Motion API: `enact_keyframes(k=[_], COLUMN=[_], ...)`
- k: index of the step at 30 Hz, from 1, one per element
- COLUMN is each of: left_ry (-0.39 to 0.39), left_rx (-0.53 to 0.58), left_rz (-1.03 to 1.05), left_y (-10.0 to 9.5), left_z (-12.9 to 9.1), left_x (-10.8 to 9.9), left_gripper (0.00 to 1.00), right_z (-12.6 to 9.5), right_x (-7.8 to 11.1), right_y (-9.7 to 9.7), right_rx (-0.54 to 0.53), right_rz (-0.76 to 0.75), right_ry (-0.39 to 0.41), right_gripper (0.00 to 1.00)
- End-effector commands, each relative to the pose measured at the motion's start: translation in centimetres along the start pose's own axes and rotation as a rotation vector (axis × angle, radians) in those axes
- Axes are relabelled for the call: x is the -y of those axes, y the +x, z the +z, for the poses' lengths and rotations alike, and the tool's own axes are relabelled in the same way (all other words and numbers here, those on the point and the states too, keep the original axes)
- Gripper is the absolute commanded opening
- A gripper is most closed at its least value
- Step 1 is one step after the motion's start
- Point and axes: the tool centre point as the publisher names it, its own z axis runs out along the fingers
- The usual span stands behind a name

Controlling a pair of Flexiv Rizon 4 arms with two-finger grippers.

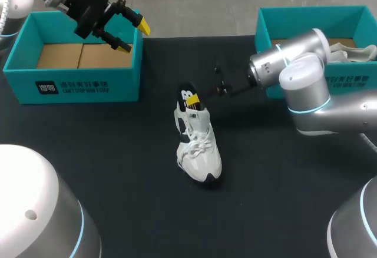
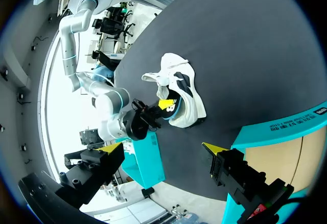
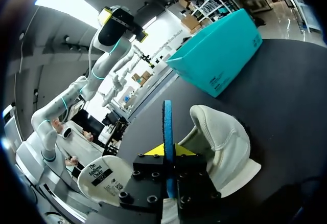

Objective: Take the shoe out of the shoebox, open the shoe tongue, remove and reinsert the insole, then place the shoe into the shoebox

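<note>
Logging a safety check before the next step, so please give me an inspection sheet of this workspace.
Surface: black table.
Job's things: white shoe upright mid-table; insole at its heel end; left shoebox open, no shoe inside; right shoebox holds a second shoe.
Clutter: nothing seen.
Grippers: left gripper open above the left shoebox; right gripper shut on the insole.
Cables: pale ones along both robot arms.
Surroundings: nobody reaching over the table.

Black tabletop [image 1: 118,169] under even light
Its matte surface is stretching left to right, near to far.
</note>
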Motion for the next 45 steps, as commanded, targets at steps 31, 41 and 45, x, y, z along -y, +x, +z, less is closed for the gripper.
enact_keyframes(k=[31,41,45], left_ry=[-0.001,-0.001,-0.001], left_rx=[-0.003,-0.003,-0.003], left_rz=[0.001,0.001,0.001], left_y=[0.0,0.0,0.0], left_z=[0.0,0.0,0.0], left_x=[0.0,0.0,0.0], left_gripper=[1.0,1.0,1.0], right_z=[0.2,0.7,0.9], right_x=[-1.9,0.1,0.8], right_y=[-0.2,0.2,0.4], right_rx=[0.012,-0.005,-0.009], right_rz=[-0.055,-0.007,0.007], right_ry=[0.051,0.078,0.086], right_gripper=[0.0,0.0,0.0])
